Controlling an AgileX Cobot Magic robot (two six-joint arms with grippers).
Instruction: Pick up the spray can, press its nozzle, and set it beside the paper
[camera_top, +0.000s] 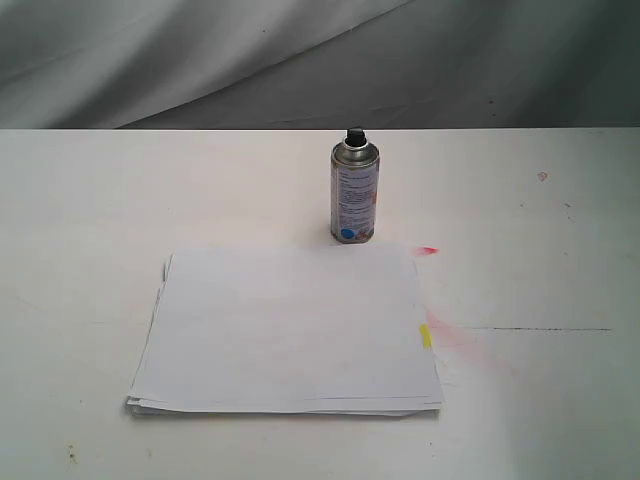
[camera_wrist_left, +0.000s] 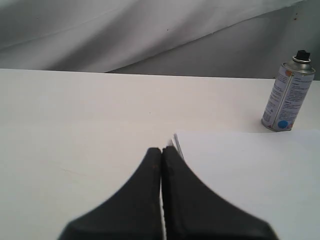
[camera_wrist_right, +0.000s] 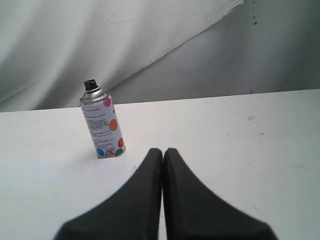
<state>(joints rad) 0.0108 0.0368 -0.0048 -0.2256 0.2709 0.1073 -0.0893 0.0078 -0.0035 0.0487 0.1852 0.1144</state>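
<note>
Step 1, pick-up not yet begun. Spray can (camera_top: 355, 192) upright on bench (camera_top: 90, 200), just beside paper (camera_top: 288, 333). Left pincer (camera_wrist_left: 161, 150), right pincer (camera_wrist_right: 163, 151) both pressed together. Next: spread 1, close round can body.

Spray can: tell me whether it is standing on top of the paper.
No, the spray can stands upright on the bare table, just beyond the far edge of the paper.

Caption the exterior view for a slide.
Upright spray can with black nozzle stands just beyond a stack of white paper on a white table.
</note>
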